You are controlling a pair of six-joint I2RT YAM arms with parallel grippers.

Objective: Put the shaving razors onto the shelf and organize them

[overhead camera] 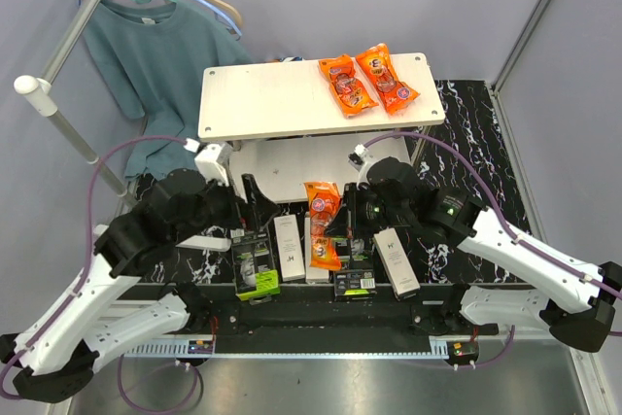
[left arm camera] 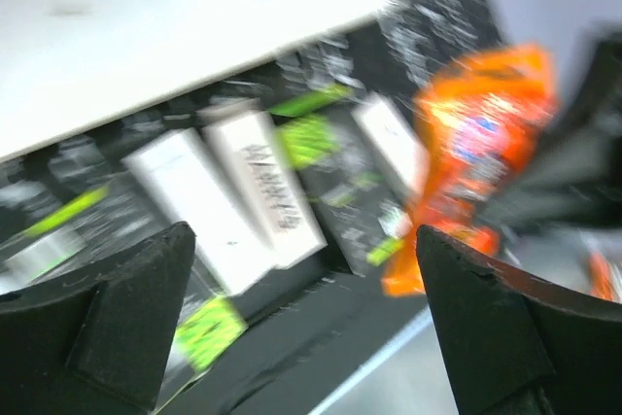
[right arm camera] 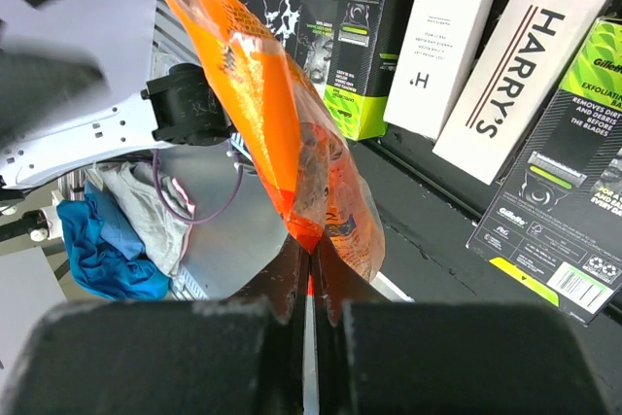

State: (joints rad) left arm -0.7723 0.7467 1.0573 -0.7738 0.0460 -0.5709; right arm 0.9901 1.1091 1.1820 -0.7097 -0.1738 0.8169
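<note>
Our left fingers (left arm camera: 117,328) are spread and empty, our right fingers (right arm camera: 277,289) pinch the orange razor packet (right arm camera: 262,114); the razor boxes (right arm camera: 525,75) just beyond them look light, stiff and slick, so we'd grip their long sides

The left wrist view is smeared by motion. Print on the white boxes (left arm camera: 262,191) is unreadable, and the orange packet (left arm camera: 476,143) at 2 o'clock is a streak. The fingers of the left claw (left arm camera: 301,240) are cut by the bottom edge at 7 and 5 o'clock. In the right wrist view, a black box (right arm camera: 554,191) at 3 o'clock runs off the edge. From above, the shelf (overhead camera: 311,94) hides most of its lower board, and the tips of the right claw (overhead camera: 335,224) cannot be made out.
</note>
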